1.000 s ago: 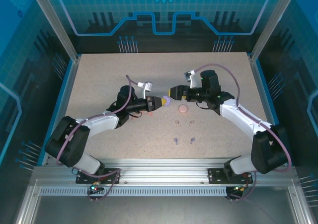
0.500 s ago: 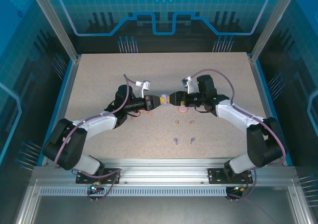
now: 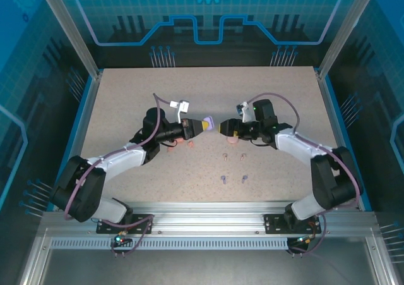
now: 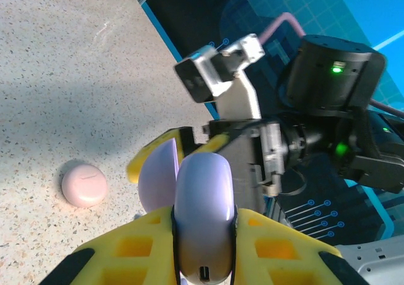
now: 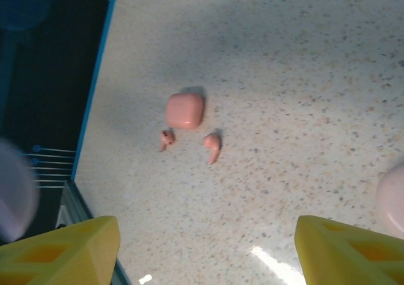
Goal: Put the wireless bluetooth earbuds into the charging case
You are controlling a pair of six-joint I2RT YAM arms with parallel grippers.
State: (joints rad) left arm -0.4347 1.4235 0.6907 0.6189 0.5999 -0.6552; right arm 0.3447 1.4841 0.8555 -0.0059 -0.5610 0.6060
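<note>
Your left end effector (image 3: pixel 199 125) is clamped shut on the purple case (image 4: pixel 203 203) and holds it in the air above the middle of the table (image 3: pixel 126 95). Your right end effector (image 5: pixel 205 234) faces it just beyond, jaws spread wide with nothing between them. The step in hand looks like working the lid (image 4: pixel 158 174) with the right side while the left acts as a vise. In the left wrist view a flat purple flap stands beside the body, so the lid seems already swung partly open, though you cannot be sure how far. Hold the left grip firm and level, bring the right fingertips in slowly along the line of the left fingers, and push only on the flap, not the body, or the case may twist out of the pads. The case's long axis runs across the left fingers, and the lid flap along its long side faces the right end effector, roughly horizontal. The purple earbuds (image 3: pixel 223 178) (image 3: pixel 244 178) lie on the table nearer the bases, well apart from the case, too small to tell which way their stems point.
</note>
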